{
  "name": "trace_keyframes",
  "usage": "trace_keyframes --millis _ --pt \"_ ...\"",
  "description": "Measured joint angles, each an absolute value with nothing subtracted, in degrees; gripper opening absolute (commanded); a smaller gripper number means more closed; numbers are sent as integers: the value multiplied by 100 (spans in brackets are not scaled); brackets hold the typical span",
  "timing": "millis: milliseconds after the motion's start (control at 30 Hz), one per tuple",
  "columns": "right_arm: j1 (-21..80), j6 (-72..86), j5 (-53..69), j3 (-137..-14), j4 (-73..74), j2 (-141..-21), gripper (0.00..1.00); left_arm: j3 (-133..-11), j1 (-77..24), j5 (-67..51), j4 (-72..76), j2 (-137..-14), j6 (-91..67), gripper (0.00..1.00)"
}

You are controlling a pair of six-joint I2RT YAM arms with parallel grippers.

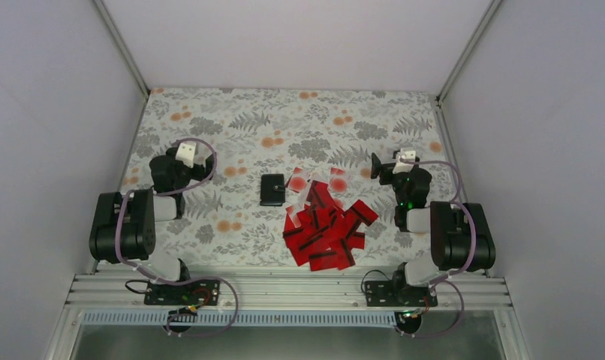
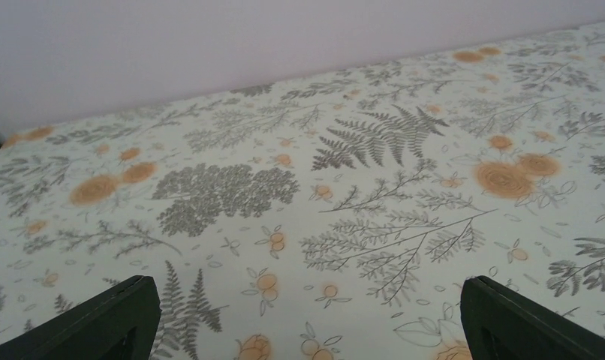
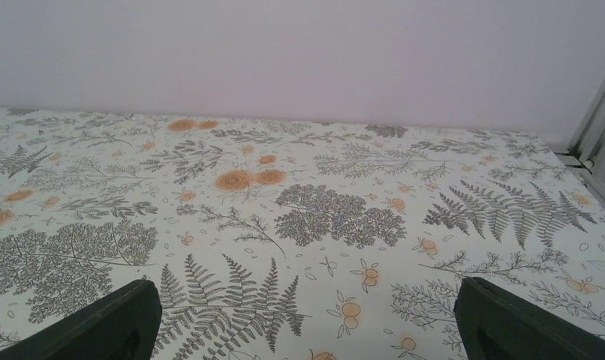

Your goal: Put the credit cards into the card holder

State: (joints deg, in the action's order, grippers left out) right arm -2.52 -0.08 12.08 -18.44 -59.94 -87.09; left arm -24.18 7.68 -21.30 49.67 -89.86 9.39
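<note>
Pale walls box in the table on three sides, and a cloth (image 1: 232, 120) printed with grey ferns and orange flowers covers the whole work surface. From the overhead camera I see the credit cards (image 1: 326, 225) heaped loosely right of centre, towards the near edge. They are bright red rectangles with black stripes, overlapping at all angles. The card holder (image 1: 272, 190) lies flat on the cloth just left of the heap's far end, a small black square with its cover folded shut. I cannot tell whether the nearest card touches it.

Both arms are folded back on their own sides, with their bases bolted to the metal rail (image 1: 284, 289) at the near edge. The left gripper (image 2: 307, 330) hangs over bare cloth well to the left of the holder. On my left wrist feed its two dark fingers (image 2: 97, 322) sit in the bottom corners, spread wide, with only printed fabric between them. The right gripper (image 3: 307, 326) hangs over the cloth to the right of the heap's far end, apart from the cards. Its fingers (image 3: 525, 322) are spread just as wide and hold nothing. Both wrist cameras look out across the fern pattern to the far wall, and the right one catches a strip of metal frame (image 3: 596, 120) at its right edge
</note>
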Motion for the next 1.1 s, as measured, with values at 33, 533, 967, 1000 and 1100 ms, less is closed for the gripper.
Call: trace_keyframes --millis 33,533,967,1000,1100 --pt "-252 -8 1208 -1841 -6001 -8709 99 -2410 755 -2163 4982 -8986 921 100" --pt "-255 -8 1212 -1841 -6025 -8709 99 -1031 152 -139 6659 -8868 631 100" --pt "-257 -8 1223 -1839 -6027 -8709 99 -1415 58 10 6810 -8897 685 100" --pt "-257 -8 1225 -1839 -6029 -8709 99 -1415 58 16 6807 -8897 685 100" --pt "-257 -8 1223 -1839 -6049 -8709 99 -1415 58 25 6807 -8897 685 100"
